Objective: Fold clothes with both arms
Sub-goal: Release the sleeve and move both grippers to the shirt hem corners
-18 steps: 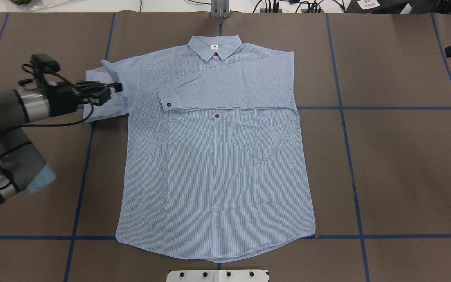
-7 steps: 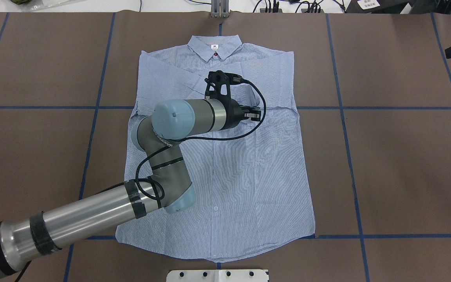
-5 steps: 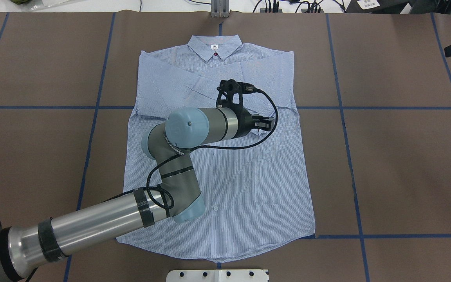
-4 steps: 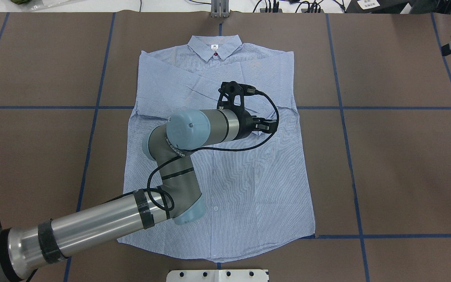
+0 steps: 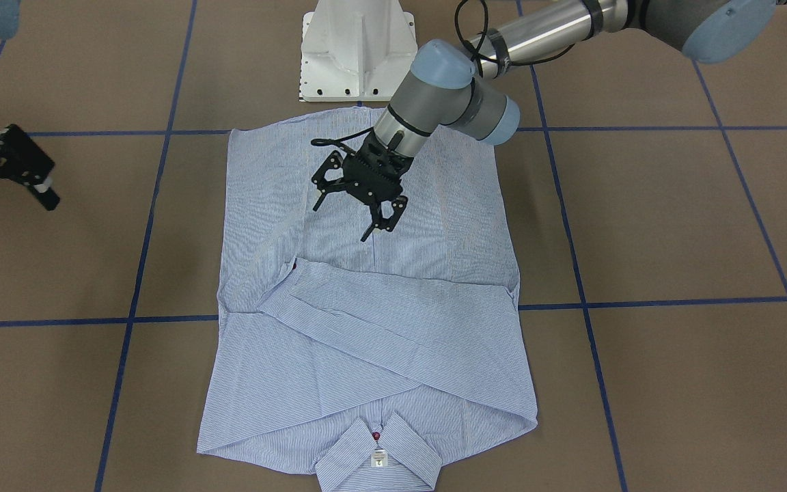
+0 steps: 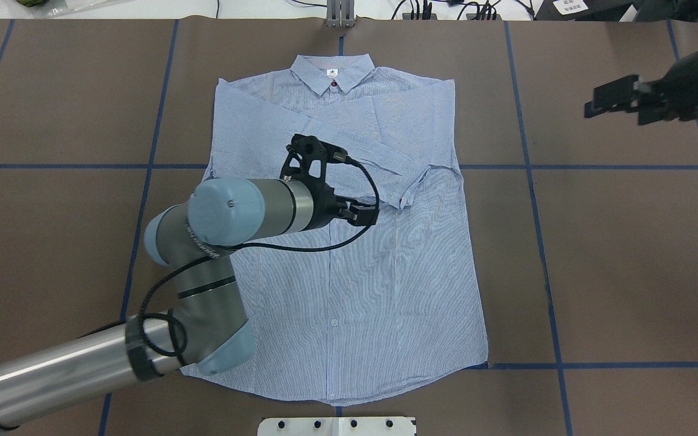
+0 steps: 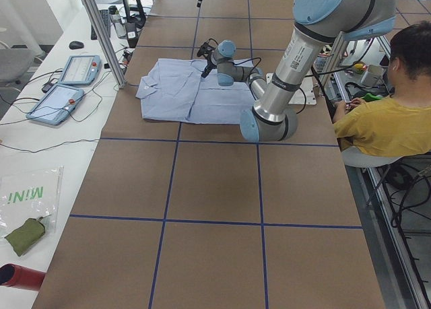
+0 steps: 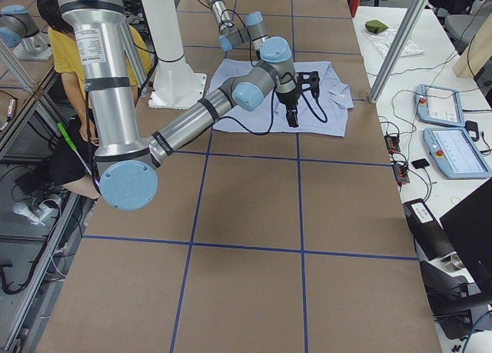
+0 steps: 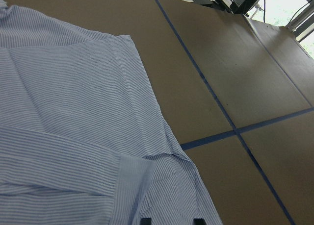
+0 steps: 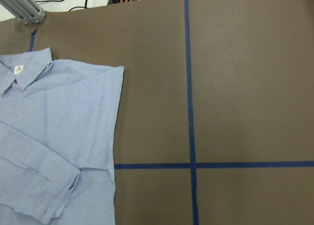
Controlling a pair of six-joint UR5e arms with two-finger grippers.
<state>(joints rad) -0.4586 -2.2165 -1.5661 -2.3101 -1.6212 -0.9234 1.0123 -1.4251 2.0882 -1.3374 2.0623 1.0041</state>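
Note:
The light blue striped shirt [image 6: 385, 290] lies flat and front up, collar at the far side, with both sleeves folded across the chest. The upper sleeve's cuff [image 6: 408, 191] rests near the shirt's right edge. My left gripper [image 6: 368, 215] hovers over the shirt's middle, open and empty, a little short of that cuff; it also shows in the front view [image 5: 342, 220]. In the left wrist view its fingertips [image 9: 197, 220] show at the bottom edge, beside the cuff [image 9: 132, 186]. My right gripper [image 6: 594, 103] is open and empty above bare table, well right of the shirt, and shows in the front view [image 5: 19, 207].
The white pedestal base [image 5: 358, 48] stands at the table's near edge, just behind the shirt's hem. A metal post [image 6: 340, 15] stands at the far edge beyond the collar. Blue tape lines [image 6: 558, 272] grid the brown table. A seated person [image 7: 387, 114] is beside the robot.
My left gripper carried the left sleeve across the chest, let it go near the right edge and drew back left. My right gripper came in from the right.

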